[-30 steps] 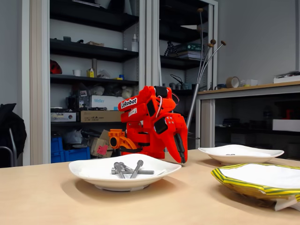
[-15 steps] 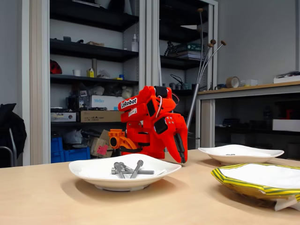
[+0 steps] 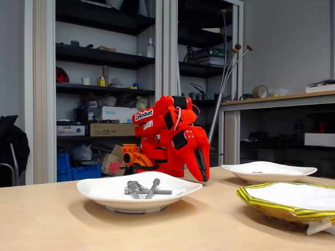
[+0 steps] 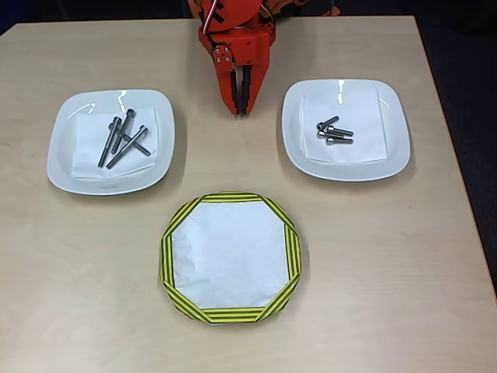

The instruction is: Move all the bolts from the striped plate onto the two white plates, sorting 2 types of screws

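The long bolts [image 4: 123, 138] are gathered on the left white plate [image 4: 66, 167] in the overhead view, loosely fanned, with their long axes running mostly from lower left to upper right and one lying more across the others; which end carries the head cannot be told for every one. The short bolts [image 4: 332, 132] are grouped on the right white plate [image 4: 392, 155], lying close together with their axes roughly left to right, slightly tilted. The striped plate [image 4: 167, 256], nearest the front edge of the table [image 4: 435, 311] and between the two white plates, is seen to carry no bolts on its white centre. The sorting is therefore judged complete, with nothing left to move as far as can be seen. The gripper [image 4: 241, 107] is folded down at the back of the table between the white plates, its fingers drawn together and nothing held, tips pointing toward the striped plate.
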